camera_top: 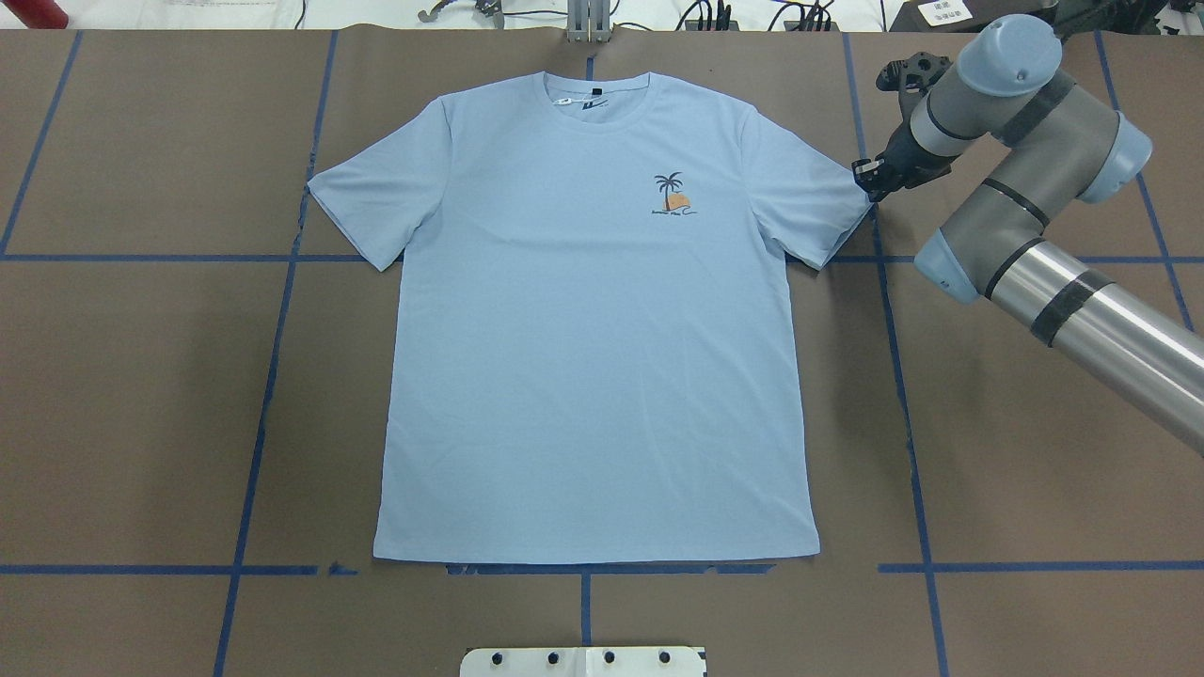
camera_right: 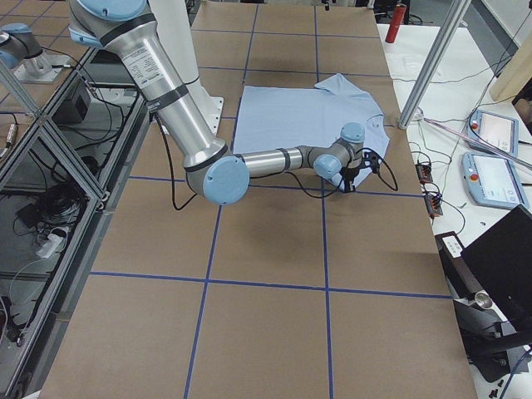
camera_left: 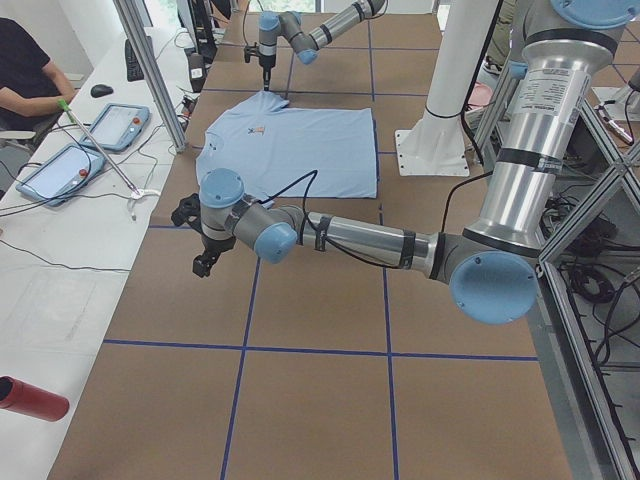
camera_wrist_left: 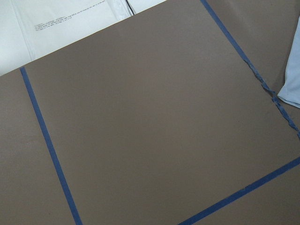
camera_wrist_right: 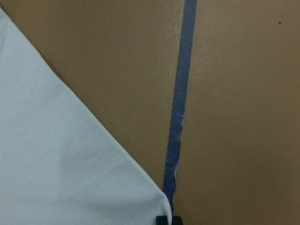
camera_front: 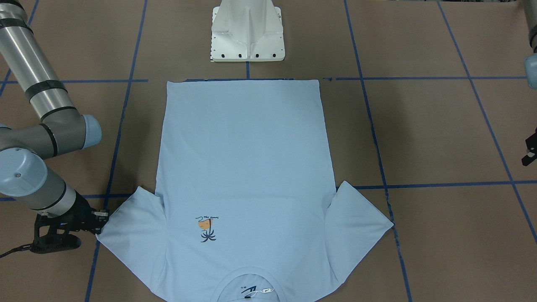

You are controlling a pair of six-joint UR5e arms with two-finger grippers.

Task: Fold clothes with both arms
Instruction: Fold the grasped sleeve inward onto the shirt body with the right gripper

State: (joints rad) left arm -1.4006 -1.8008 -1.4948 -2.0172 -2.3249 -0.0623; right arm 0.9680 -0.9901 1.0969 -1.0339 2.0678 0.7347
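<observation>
A brown paper-covered table [camera_top: 141, 395] is marked off in squares by blue tape [camera_top: 273, 376], with the white pedestal base [camera_front: 247, 33] at the robot's edge. The light blue T-shirt [camera_top: 593, 376] lies flat and face up in the middle, with its collar on the far side from the robot, both sleeves spread, and its chest print [camera_top: 673, 196] and white neck tag [camera_front: 264, 290] showing. The right gripper [camera_top: 870, 179] sits low at the outer corner of the sleeve [camera_top: 818, 197] on the robot's right, its tip touching the cloth edge. Its jaws are nearly shut, pinching the fabric. The left gripper [camera_left: 203, 262] hangs above bare paper, well apart from the shirt, and its jaws cannot be judged.
</observation>
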